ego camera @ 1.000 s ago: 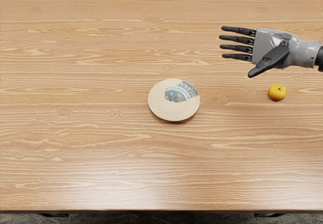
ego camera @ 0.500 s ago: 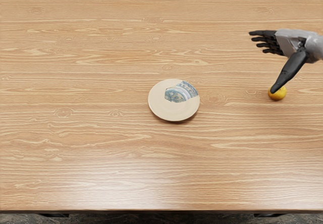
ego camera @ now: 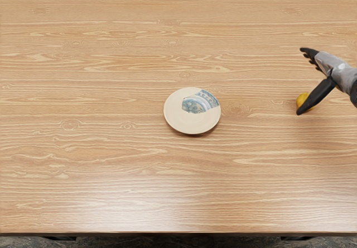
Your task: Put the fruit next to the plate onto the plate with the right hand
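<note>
A small orange fruit [ego camera: 302,99] lies on the wooden table, right of the plate and mostly hidden behind my right hand. The right hand [ego camera: 318,80] reaches in from the right edge with its fingers spread and holding nothing. Its dark thumb [ego camera: 312,99] slants down across the fruit, while the other fingers [ego camera: 310,53] point left above it. I cannot tell whether the thumb touches the fruit. The cream plate [ego camera: 184,120] with a blue patterned patch sits near the table's middle, well left of the fruit. The left arm is out of view.
The wooden table [ego camera: 111,164] fills the view; its front edge runs along the bottom and its far edge along the top.
The right hand has moved right and down, from above and left of the fruit to right over it. It turned so that the thumb now crosses the fruit. Fruit and plate have stayed put.
</note>
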`<state>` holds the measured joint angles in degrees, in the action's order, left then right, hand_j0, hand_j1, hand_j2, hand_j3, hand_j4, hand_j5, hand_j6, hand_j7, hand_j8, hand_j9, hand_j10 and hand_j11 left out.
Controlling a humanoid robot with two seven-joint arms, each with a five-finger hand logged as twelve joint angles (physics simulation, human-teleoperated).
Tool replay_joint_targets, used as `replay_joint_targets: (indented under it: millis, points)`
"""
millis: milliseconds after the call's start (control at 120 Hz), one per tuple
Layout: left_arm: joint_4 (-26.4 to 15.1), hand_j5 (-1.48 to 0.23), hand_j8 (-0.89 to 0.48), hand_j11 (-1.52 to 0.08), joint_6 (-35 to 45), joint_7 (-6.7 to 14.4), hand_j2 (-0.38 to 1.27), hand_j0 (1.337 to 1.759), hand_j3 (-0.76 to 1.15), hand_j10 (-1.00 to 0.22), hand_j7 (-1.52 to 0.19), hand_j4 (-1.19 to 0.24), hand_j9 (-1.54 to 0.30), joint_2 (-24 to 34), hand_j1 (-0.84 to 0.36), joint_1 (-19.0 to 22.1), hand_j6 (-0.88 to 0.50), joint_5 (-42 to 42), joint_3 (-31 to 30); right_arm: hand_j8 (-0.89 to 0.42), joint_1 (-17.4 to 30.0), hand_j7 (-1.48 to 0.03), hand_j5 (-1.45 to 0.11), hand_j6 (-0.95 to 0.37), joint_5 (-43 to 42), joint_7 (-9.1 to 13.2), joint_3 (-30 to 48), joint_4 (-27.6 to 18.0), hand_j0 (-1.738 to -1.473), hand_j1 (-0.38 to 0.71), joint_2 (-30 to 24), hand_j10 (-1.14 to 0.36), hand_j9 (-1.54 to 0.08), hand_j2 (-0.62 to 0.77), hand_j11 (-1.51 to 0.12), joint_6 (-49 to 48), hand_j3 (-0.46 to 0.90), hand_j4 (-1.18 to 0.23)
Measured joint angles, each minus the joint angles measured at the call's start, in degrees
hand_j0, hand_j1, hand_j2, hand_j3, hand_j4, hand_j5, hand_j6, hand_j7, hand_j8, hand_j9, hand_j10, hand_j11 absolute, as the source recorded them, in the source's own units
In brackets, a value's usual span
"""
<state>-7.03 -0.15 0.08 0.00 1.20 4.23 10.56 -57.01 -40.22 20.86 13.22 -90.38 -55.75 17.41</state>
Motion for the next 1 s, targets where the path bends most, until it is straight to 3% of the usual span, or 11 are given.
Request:
replay_joint_targets:
  millis: [183,633,1000]
  points:
    - [0.00,-0.03,-0.02,-0.03,-0.01,0.00,0.00,1.658,0.00,-0.02,-0.03,-0.02,-0.03,0.00,0.32,-0.03,-0.02,0.00,0.00,-0.04,0.56,-0.05,-0.05,-0.04,-1.13,-0.89,-4.46,-0.02,-1.658,-0.30,1.14,-0.04,-0.05,0.00,-0.05,7.47,0.00,-0.04]
    - [0.00,-0.03,-0.02,-0.03,-0.01,0.00,0.00,1.658,0.00,-0.02,-0.03,-0.02,-0.03,0.00,0.32,-0.05,-0.02,0.00,0.00,-0.22,0.37,-0.27,-0.27,-0.22,-1.18,-0.40,-10.39,3.54,-1.658,-0.10,4.86,-0.21,-0.27,-0.04,-0.27,15.51,0.00,-0.21]
    - [0.00,-0.03,-0.02,-0.03,-0.01,0.00,0.00,1.658,0.00,-0.02,-0.03,-0.02,-0.03,0.00,0.32,-0.01,-0.02,0.01,0.01,-0.29,-0.26,-0.37,-0.37,-0.29,-0.64,2.77,-11.10,6.87,-1.658,-0.01,7.51,-0.29,-0.37,-0.05,-0.37,16.45,0.00,-0.29]
